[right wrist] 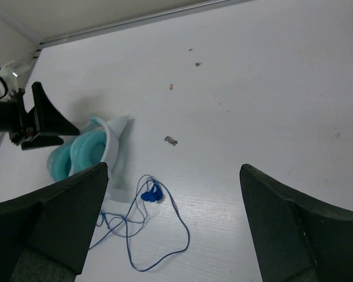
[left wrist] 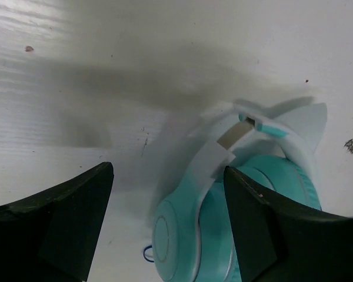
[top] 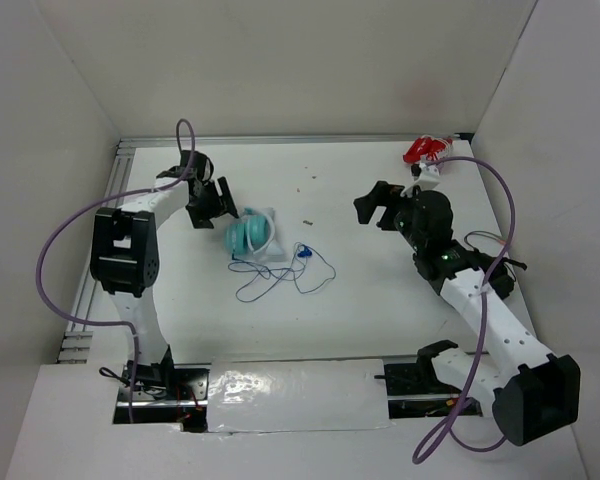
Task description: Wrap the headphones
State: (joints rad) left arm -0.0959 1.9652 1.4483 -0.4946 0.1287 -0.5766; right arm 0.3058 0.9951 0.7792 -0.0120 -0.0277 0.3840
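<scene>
We find the small teal over-ear headphones with the white headband and cat-ear tips lying on the white table, left of its middle. Our left gripper hangs just beside and above them, jaws spread wide and holding nothing. In its wrist view an ear cup and the headband show between the two black fingers. The thin blue cable lies in loose loops on the near side of the headphones, with its blue plug just beside them. Our right gripper hangs well apart to the right, jaws as wide as they go, also holding nothing. A small red-and-white object sits at the far right corner. A few dark specks dot the table between the arms.
</scene>
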